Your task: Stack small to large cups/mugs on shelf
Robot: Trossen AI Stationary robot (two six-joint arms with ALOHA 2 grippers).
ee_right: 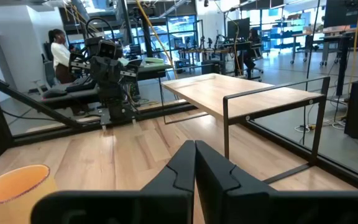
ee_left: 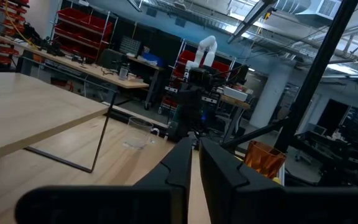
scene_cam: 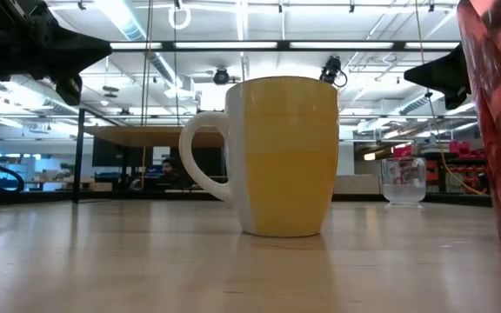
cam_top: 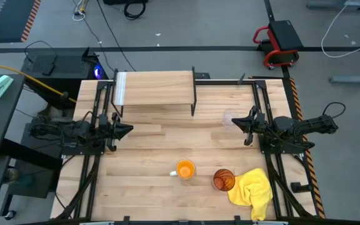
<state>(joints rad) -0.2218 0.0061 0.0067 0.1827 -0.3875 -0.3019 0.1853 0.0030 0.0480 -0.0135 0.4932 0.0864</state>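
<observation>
The orange mug [cam_top: 185, 169] with a pale handle stands upright on the tabletop near the near edge, large in the low view [scene_cam: 285, 156]. The amber tumbler [cam_top: 224, 180] stands just right of it [scene_cam: 498, 113]. The small clear glass cup [cam_top: 229, 118] stands on the table right of the middle [scene_cam: 404, 180] [ee_left: 138, 132]. The shelf [cam_top: 155, 87] stands at the far edge on black legs [ee_right: 247, 93]. My left gripper [cam_top: 128, 129] [ee_left: 194, 155] hovers shut over the table's left part. My right gripper [cam_top: 236, 121] [ee_right: 194, 158] hovers shut, above and just beside the glass cup.
A crumpled yellow cloth [cam_top: 252, 190] lies at the near right corner, against the tumbler. Bare planks stretch between the two grippers and in front of the shelf. A person [ee_right: 58, 53] sits beyond the table's left side.
</observation>
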